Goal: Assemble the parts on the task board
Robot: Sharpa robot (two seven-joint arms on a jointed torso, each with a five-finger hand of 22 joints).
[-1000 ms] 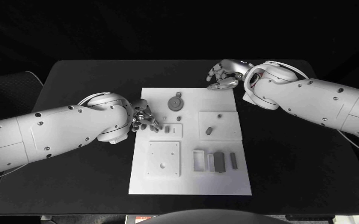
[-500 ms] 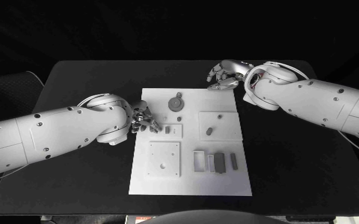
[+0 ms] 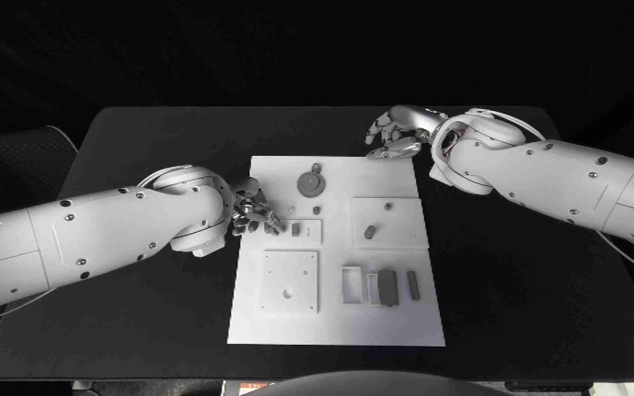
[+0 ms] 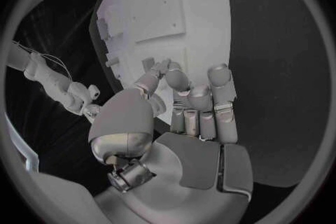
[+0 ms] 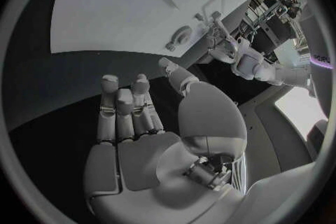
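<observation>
White task board (image 3: 337, 323), a flat rectangular plate, lies in the middle of the black table (image 3: 515, 304) in the head view, its long side running away from the robot. On its far half sits a round grey disc part (image 3: 311, 181) with a small dark peg part (image 3: 319, 208) just nearer; to the right a raised square panel carries a small oval grey part (image 3: 370, 229). Near the front edge a row of upright grey block parts (image 3: 388, 286) stands beside a square white panel with a hole (image 3: 289, 281). The left hand (image 3: 254, 212) rests at the board's left edge, fingers bent down over the rim next to a small slotted white block (image 3: 305, 229); whether it touches anything there I cannot tell. The right hand (image 3: 398, 136) hovers over the bare table just past the board's far right corner, fingers loosely spread, holding nothing.

From the left wrist, the left hand (image 4: 192, 112) shows its fingers curled partly inward with the thumb alongside, nothing visible between them, the white board (image 4: 189, 0) just beyond the fingertips.

From the right wrist, the right hand (image 5: 133, 123) is part open, fingers bent and empty, over dark table, the board (image 5: 119, 5) and the disc part (image 5: 181, 37) lying beyond.
</observation>
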